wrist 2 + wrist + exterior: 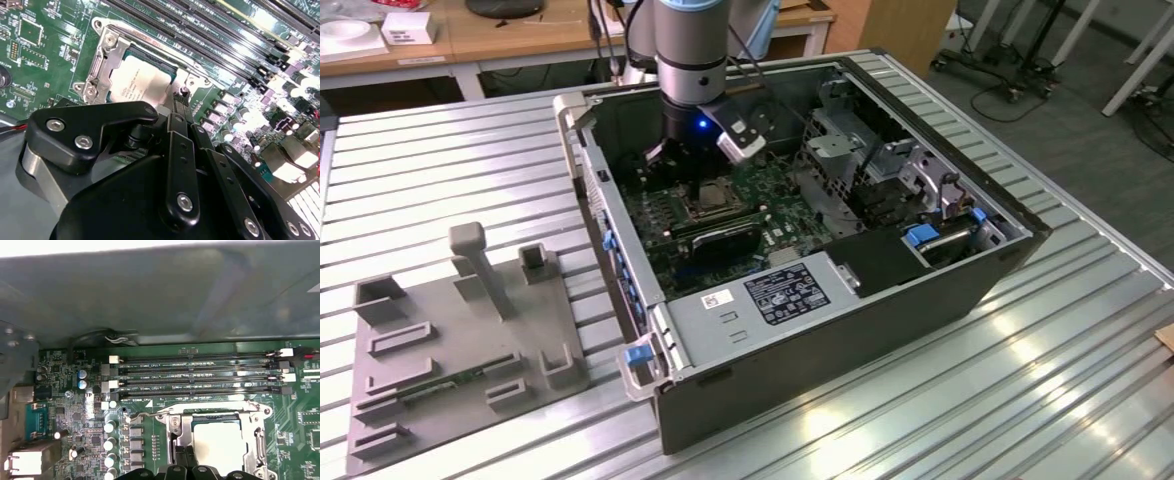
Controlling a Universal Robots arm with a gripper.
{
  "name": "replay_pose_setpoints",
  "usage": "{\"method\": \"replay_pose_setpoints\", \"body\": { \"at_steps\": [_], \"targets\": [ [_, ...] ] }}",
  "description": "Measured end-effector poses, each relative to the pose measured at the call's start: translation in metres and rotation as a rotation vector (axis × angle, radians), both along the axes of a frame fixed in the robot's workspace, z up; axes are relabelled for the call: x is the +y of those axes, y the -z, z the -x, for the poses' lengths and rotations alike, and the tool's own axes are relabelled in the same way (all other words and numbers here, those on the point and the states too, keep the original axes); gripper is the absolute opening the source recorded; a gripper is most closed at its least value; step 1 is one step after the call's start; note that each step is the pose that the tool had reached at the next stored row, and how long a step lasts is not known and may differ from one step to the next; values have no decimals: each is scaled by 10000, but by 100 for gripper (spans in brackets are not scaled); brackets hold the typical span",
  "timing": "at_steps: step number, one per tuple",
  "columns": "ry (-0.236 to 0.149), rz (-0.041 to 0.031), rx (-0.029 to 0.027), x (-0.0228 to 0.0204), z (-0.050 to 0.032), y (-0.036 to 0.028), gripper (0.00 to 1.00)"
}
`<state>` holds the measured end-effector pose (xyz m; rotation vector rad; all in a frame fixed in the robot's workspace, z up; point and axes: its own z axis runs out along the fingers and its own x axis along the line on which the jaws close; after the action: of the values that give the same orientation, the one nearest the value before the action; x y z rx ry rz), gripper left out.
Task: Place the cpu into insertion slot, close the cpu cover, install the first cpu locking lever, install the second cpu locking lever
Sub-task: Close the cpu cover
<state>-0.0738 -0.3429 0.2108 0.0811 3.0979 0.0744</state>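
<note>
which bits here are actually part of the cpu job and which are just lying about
Part of the job:
- cpu, lying in the insertion slot
- cpu cover, framing the cpu
- hand, right beside the slot

Just lying about:
- memory slots
- grey fixture tray on the table, to the exterior view's left of the computer case

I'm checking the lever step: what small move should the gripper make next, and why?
Probably ease the gripper down at the socket's edge: the cpu already lies in the insertion slot, the cpu cover looks down around it, and the shut fingers sit beside it. Whether any lever is latched is unclear.
</note>
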Motion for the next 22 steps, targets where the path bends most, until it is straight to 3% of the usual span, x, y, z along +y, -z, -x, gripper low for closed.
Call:
{"method": "replay_pose_setpoints", "body": {
  "at_steps": [6, 13, 22],
  "targets": [
    [0, 1, 0, 0, 0, -95, 11],
    [-1, 2, 2, 0, -8, -99, 11],
    [0, 0, 0, 0, -167, -97, 11]
  ]
}}
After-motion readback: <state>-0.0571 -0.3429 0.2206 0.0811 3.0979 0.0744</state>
